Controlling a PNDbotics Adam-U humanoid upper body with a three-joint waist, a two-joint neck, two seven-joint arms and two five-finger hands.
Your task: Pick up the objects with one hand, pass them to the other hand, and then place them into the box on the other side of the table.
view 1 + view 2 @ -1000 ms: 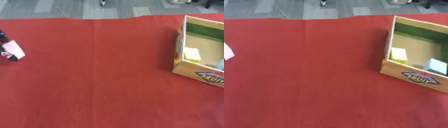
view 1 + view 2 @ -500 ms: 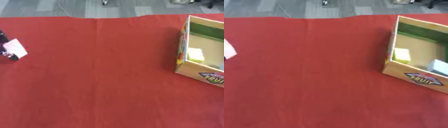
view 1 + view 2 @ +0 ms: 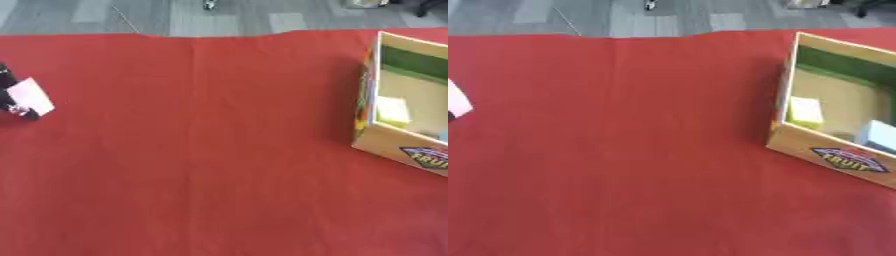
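Cardboard fruit box (image 3: 833, 152) sits well apart from the left hand (image 3: 10, 102), across the table on the robot's right, with a pale yellow-green block (image 3: 805, 112) and a whitish block (image 3: 878, 135) inside. Red cloth (image 3: 201, 150) between hand and box lies bare; grey floor (image 3: 149, 15) runs beyond its far edge. At the left edge, dark fingers hold a pale pink block (image 3: 30, 96).
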